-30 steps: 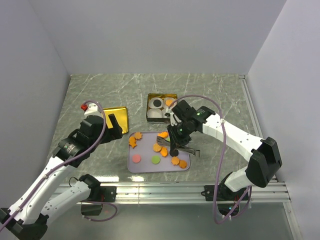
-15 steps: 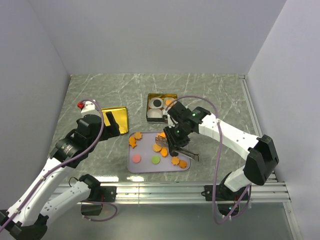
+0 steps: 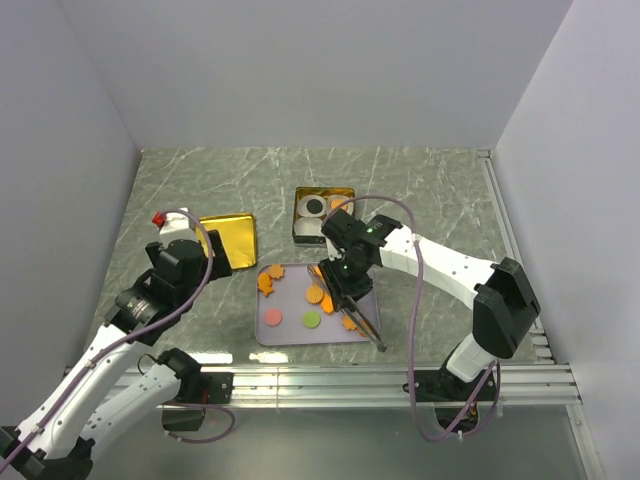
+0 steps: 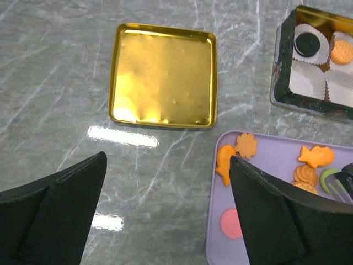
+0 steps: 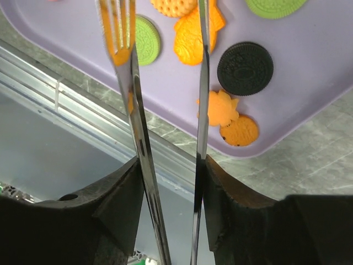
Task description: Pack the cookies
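Note:
The cookies lie on a purple tray (image 3: 290, 322): several orange ones (image 3: 265, 283), a pink disc (image 3: 273, 317) and a green disc (image 3: 311, 320). In the right wrist view I see green (image 5: 146, 40), black (image 5: 245, 68) and orange (image 5: 238, 131) cookies near the tray's edge. My right gripper (image 5: 168, 165) is shut on metal tongs (image 5: 135, 94), whose two arms stand apart over the tray; nothing shows between them. My left gripper (image 4: 168, 160) is open and empty above the table, left of the tray (image 4: 276, 152).
A dark tin (image 3: 298, 226) behind the tray holds white paper cups, one with a black cookie (image 4: 306, 42), one with an orange cookie (image 4: 342, 51). A gold lid (image 4: 162, 74) lies to its left. The metal rail (image 5: 55, 83) runs along the near edge.
My right gripper has stayed in about the same place over the tray, and the tongs have swung from pointing right to pointing toward the near edge. My left arm has drawn back a little.

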You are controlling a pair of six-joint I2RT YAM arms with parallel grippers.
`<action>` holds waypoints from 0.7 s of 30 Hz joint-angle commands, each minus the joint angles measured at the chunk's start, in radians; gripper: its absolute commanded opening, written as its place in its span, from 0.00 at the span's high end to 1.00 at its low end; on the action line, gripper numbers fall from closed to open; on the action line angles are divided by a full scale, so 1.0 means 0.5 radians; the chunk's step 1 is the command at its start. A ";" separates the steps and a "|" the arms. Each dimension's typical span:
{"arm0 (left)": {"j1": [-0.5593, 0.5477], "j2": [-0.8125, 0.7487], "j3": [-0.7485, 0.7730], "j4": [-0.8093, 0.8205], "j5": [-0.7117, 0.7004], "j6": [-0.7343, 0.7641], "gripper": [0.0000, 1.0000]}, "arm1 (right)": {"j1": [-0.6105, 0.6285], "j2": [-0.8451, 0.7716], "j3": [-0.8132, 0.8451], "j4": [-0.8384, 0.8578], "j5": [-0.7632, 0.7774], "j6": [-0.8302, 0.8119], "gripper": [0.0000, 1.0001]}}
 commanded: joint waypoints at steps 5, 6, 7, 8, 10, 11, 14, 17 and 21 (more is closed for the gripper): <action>0.004 -0.084 -0.018 0.165 -0.089 0.086 0.01 | 0.133 0.102 0.100 -0.025 0.066 0.047 0.49; 0.001 -0.081 -0.018 0.168 -0.086 0.092 0.01 | 0.145 0.108 0.079 -0.004 0.091 0.062 0.49; 0.001 -0.078 -0.018 0.168 -0.086 0.092 0.01 | 0.149 0.115 0.064 0.017 0.116 0.105 0.49; 0.001 -0.071 -0.018 0.168 -0.074 0.092 0.01 | 0.155 0.121 0.045 0.039 0.216 0.132 0.49; 0.004 -0.074 -0.021 0.175 -0.065 0.101 0.01 | 0.152 0.124 -0.025 0.128 0.342 0.221 0.50; 0.004 -0.074 -0.021 0.181 -0.055 0.104 0.01 | 0.152 0.121 -0.050 0.164 0.395 0.249 0.50; 0.004 -0.081 -0.027 0.184 -0.043 0.111 0.01 | 0.146 0.136 -0.145 0.333 0.573 0.338 0.51; 0.001 -0.078 -0.030 0.184 -0.025 0.114 0.01 | 0.133 0.194 -0.194 0.490 0.659 0.406 0.51; 0.001 -0.047 -0.027 0.190 0.018 0.117 0.00 | 0.133 0.289 -0.191 0.649 0.720 0.479 0.39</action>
